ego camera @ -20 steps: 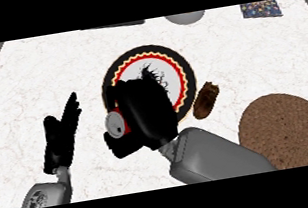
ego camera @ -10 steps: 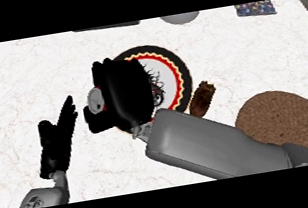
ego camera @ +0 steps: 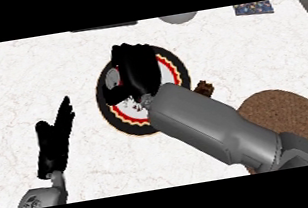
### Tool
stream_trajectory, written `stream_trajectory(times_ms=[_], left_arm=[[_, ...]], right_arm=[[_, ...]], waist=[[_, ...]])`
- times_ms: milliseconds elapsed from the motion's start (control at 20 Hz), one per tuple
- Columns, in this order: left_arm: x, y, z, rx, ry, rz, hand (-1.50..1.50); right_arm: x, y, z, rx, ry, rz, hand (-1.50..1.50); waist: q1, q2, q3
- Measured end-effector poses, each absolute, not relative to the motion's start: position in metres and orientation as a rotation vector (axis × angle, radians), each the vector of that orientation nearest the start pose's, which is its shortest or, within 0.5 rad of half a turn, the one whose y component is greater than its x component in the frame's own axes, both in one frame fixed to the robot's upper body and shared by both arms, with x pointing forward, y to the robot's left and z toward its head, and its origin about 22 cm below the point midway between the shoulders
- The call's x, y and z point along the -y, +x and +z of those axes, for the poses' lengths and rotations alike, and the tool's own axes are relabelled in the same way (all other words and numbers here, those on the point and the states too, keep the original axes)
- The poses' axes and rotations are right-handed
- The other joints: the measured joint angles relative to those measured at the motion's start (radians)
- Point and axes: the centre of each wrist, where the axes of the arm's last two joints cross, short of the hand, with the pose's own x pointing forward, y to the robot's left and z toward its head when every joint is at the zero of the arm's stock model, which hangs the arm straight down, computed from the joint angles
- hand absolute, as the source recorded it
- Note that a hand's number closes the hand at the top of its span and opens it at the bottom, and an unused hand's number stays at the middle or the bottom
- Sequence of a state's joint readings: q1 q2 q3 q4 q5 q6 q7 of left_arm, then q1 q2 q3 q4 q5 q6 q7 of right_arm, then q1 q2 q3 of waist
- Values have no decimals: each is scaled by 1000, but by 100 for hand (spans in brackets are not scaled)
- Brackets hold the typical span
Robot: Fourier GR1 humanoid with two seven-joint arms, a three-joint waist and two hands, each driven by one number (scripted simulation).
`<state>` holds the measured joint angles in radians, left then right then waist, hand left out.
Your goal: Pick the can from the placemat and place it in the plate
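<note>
Lowering the grey metal can [ego camera: 113,77] squarely onto the round black plate with its red and cream scalloped rim [ego camera: 173,67] looks like the step in hand; keep it upright before letting go. The black right hand [ego camera: 137,70] curls round the can above the plate. To the right lies the woven brown oval placemat [ego camera: 301,113]. The left hand [ego camera: 54,139] hovers with fingers straight above the white marble counter [ego camera: 33,74].

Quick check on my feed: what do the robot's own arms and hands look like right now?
Both forearms are smooth grey, rounded casings; the right one is bulky and fills the lower right of the view. Each ends in a black hand: the left hand and the right hand. A dark marking is visible on the left forearm.
</note>
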<state>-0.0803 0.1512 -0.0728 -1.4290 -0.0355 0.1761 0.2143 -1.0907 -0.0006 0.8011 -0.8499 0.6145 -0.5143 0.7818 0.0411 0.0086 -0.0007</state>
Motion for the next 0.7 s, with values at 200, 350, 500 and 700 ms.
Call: stream_trajectory(times_ms=[200, 350, 500, 700], left_arm=[[-243, 263, -9, 1299, 218, -73, 0], [-238, 262, -7, 1305, 210, -76, 0], [-237, 266, -6, 1306, 208, -73, 0], [-236, 264, -5, 1308, 212, -69, 0]], right_arm=[[-13, 367, 89, 1514, -896, 919, 150], [0, 376, 75, 1447, -839, 961, 150], [11, 379, 60, 1347, -770, 1031, -150], [22, 388, 52, 1269, -688, 1098, -150]], waist=[[7, 3, 0], [11, 5, 0], [13, 7, 0], [13, 6, 1]])
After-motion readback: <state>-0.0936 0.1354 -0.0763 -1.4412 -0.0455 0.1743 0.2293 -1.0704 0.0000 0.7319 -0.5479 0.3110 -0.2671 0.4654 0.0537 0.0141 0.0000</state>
